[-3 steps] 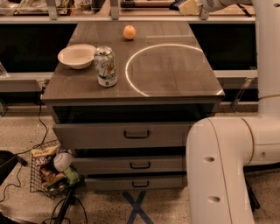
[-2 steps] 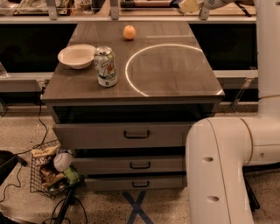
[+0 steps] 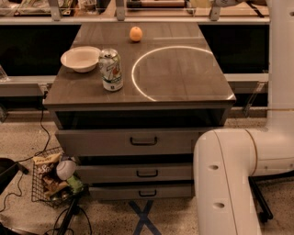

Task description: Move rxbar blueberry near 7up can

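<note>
Standing upright on the table's [image 3: 183, 78] left, the can [image 3: 111, 69] sits just beside the bowl [image 3: 80, 58] (orange [image 3: 135, 33] farther back); gripper [image 3: 226, 2] barely shows at top edge, its state indeterminable.

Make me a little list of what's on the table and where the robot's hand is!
table: dark top, three drawers below
7up can: upright, front left
white bowl: just left of the can
orange: far side, near the middle
rxbar blueberry: not seen on the table
gripper: at the top edge of the view, past the table's far right corner
arm: white, at the right
wire basket: on the floor, lower left
</note>
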You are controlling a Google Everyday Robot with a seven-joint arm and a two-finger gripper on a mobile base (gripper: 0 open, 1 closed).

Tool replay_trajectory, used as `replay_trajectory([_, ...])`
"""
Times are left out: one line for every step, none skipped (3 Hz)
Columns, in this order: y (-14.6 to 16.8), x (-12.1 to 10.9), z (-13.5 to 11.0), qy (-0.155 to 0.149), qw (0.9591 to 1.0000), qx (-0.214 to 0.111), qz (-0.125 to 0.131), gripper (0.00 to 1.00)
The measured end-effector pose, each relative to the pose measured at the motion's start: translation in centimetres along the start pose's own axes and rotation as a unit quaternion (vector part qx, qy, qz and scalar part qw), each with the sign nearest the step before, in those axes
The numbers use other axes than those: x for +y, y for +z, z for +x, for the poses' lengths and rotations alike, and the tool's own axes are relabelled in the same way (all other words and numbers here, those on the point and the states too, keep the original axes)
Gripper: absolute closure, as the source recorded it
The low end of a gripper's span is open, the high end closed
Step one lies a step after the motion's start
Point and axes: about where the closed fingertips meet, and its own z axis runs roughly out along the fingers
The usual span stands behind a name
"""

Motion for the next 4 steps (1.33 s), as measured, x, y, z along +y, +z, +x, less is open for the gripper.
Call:
replay_trajectory([0.1,0.2,0.0,0.001,1.0,0.004,-0.001,1.0])
replay_trajectory([-0.5,1.1,0.4,0.006,0.9997,0.023,-0.01,1.0])
replay_trajectory([-1.8,2.2,1.1,0.017,0.9986,0.048,-0.015,1.0])
replay_trajectory([-3.8,3.6,1.7,0.026,0.9973,0.068,-0.011,1.0])
